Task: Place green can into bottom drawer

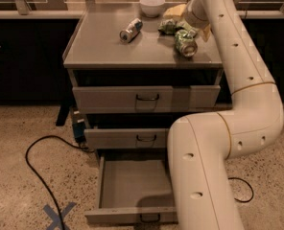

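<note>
On the cabinet top [99,51], far part of the scene:
- Green can [186,45] – lying on its side near the right front edge, one silver end facing the camera.
- Gripper [183,31] – just behind and above the green can, right up against it. It is open.
- Arm [242,85] – white and jointed. It rises from the near right, bends at an elbow and reaches back over the right side of the top.
- Green bag [168,27] – crumpled foil, just left of the gripper.
- Yellow gripper finger – behind the green bag.
- Bowl [152,5] – white and upright, at the far edge near the middle.
- Silver can [131,30] – slim, with some blue, on its side, left of the green bag and well apart from the green can.

On the cabinet front, top to bottom:
- Top drawer [147,98] – tall grey front with a dark loop handle.
- Middle drawer [127,138] – lower front with the same kind of handle.
- Bottom drawer [132,188] – pulled well out toward the camera, its grey floor showing. The arm covers its right side.

On the speckled floor [17,143]:
- Black cable [36,176] – looping at the left of the cabinet.
- Blue tape cross [59,214] – near left corner.
</note>
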`<move>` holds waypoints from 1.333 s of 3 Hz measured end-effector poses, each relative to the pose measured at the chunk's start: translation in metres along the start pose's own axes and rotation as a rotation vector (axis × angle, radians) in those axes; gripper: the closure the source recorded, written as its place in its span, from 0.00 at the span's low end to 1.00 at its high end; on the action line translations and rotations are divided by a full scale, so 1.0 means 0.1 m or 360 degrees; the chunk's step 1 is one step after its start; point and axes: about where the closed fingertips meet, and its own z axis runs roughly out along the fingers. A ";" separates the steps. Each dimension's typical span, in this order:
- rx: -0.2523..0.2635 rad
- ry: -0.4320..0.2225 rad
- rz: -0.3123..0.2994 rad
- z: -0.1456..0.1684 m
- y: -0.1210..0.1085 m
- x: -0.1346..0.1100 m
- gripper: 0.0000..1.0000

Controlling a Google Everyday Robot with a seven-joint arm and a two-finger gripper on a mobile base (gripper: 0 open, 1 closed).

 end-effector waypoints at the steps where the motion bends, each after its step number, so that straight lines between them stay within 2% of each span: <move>1: -0.0151 0.0020 -0.0068 0.07 0.07 -0.04 0.00; 2: -0.0266 -0.0135 -0.0061 0.17 0.25 -0.31 0.00; 3: -0.0285 -0.0270 -0.0075 0.23 0.35 -0.52 0.00; 4: -0.0291 -0.0281 -0.0075 0.25 0.37 -0.54 0.00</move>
